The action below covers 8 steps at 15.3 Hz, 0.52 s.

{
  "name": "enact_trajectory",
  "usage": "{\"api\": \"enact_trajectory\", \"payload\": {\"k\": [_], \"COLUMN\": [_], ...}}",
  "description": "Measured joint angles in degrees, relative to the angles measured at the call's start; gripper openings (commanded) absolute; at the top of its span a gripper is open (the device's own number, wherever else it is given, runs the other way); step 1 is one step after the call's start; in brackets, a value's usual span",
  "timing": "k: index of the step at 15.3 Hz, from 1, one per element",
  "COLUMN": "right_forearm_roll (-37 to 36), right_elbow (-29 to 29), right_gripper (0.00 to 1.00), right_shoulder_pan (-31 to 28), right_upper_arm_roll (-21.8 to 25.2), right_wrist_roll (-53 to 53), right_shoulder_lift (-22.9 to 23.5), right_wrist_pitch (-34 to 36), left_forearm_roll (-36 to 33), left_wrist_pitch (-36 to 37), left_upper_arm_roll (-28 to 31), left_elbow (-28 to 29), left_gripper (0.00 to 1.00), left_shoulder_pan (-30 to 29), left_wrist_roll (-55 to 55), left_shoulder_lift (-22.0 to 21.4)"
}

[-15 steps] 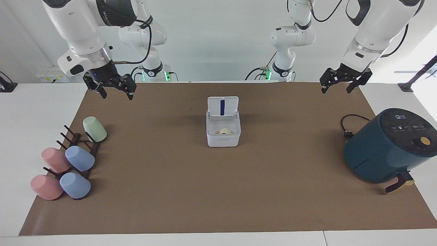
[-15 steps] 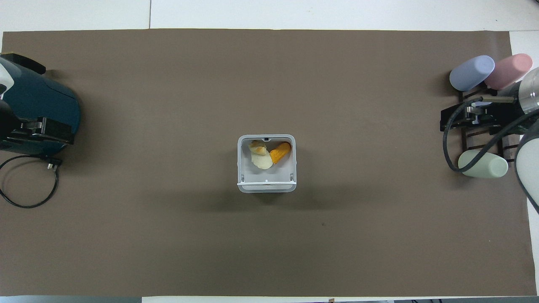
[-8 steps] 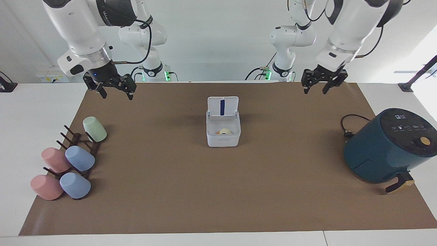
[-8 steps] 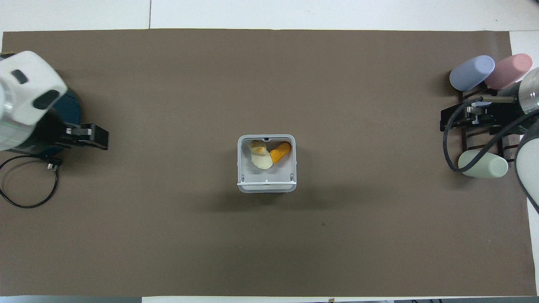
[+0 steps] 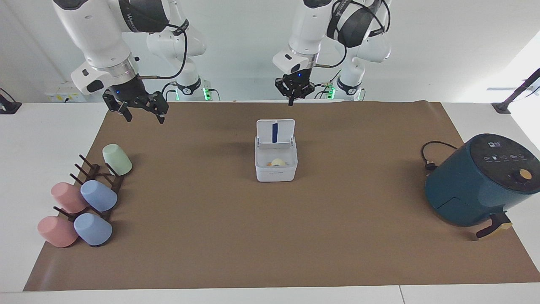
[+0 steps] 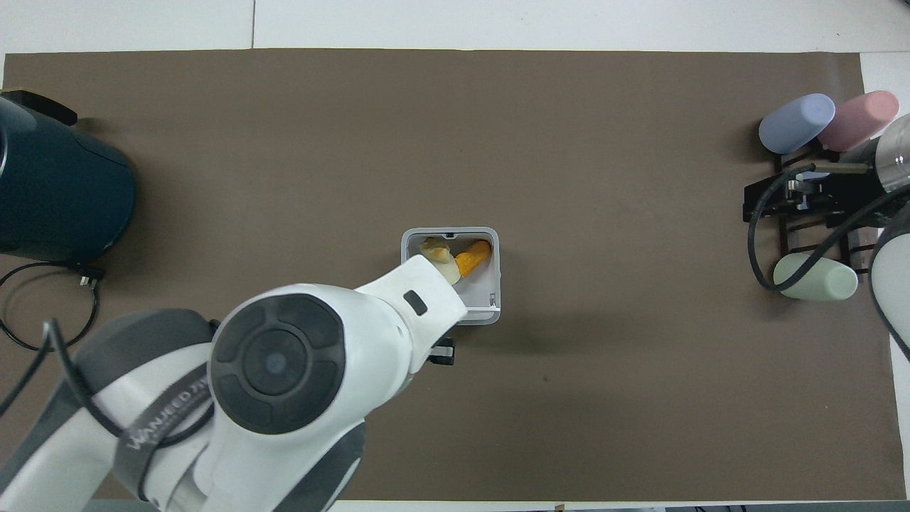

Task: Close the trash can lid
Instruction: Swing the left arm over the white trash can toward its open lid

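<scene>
Lid point(image 5: 275, 131) upright, trash can point(image 5: 276, 166) mid-table, open: nothing closed yet. Left gripper point(image 5: 292, 100) raised by lid's robot-side, fingers shut, no contact. Right gripper point(image 5: 140, 112) spread, waits over table's edge.

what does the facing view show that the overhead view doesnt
Only the facing view shows the lid standing upright with its blue-striped underside, the left gripper raised near the robots' edge of the mat, and the right gripper waiting high. Only the overhead view shows the orange scrap inside the bin, while the left arm covers part of it. Both show the open trash can, the air fryer and the cups.
</scene>
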State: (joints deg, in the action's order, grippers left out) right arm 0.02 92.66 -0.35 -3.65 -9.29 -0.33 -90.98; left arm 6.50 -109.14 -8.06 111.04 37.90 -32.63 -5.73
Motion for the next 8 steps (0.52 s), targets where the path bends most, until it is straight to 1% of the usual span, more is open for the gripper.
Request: {"api": "enact_trajectory", "payload": {"k": [2,4,8], "right_forearm_roll": [0.00,0.00,0.00], "right_elbow": [0.00,0.00,0.00], "right_gripper": [1.00,1.00,1.00], "right_shoulder_pan": [0.00,0.00,0.00], "right_upper_arm_roll": [0.00,0.00,0.00], "right_wrist_roll": [0.00,0.00,0.00], "right_shoulder_lift": [0.00,0.00,0.00], "right_wrist_pitch": [0.00,0.00,0.00], "left_forearm_roll": [0.06,0.19,1.07], "left_wrist_pitch": [-4.21,-7.01,-12.28], "left_upper_arm_roll": [0.05,0.50,1.54], "left_elbow": [1.55,1.63,1.36], "left_gripper": [0.00,0.00,0.00], "left_shoulder_pan": [1.09,1.05,-0.56], "left_wrist_roll": [-1.32,-1.39,-1.49], "left_shoulder_lift": [1.64,3.58,5.17]}}
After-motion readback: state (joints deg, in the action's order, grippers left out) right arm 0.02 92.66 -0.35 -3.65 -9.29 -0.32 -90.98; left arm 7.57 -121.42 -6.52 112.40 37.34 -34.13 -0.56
